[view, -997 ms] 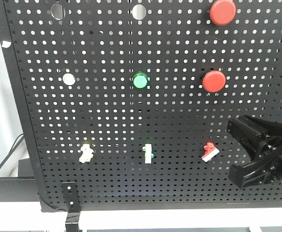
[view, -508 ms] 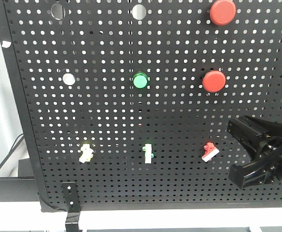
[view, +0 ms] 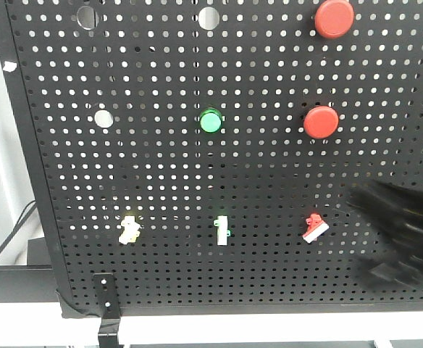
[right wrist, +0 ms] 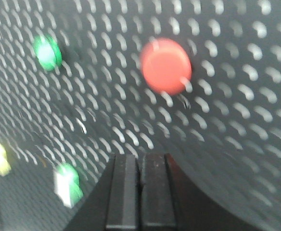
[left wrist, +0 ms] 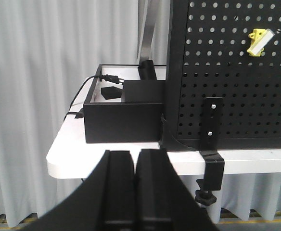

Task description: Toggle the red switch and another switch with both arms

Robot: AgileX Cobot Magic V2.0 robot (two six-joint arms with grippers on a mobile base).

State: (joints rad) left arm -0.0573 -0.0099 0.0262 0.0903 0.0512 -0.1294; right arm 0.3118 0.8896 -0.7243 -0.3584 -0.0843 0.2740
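The red switch (view: pixel 315 227) is a tiny toggle low on the black pegboard (view: pixel 269 167), lever tip tilted down-left. The other switch (view: pixel 130 229), pale yellow, sits in the same row at the left and appears again at the upper right of the left wrist view (left wrist: pixel 258 42). My right gripper (view: pixel 363 206) is a blurred black mass just right of the red switch; its fingers (right wrist: pixel 140 161) are shut and empty. The red switch does not show in the right wrist view. My left gripper (left wrist: pixel 135 159) is shut, low, before the table's left end.
A green-and-white toggle (view: pixel 222 230) stands between the two switches. Above are a green button (view: pixel 210 121) and two round red buttons (view: pixel 321 122). A black box (left wrist: pixel 123 118) with cables sits left of the board, and a clamp (left wrist: pixel 211 144) grips the white table edge.
The right gripper, sharp and still before, is now motion-blurred and has shifted slightly right and down. Both switches look unchanged.
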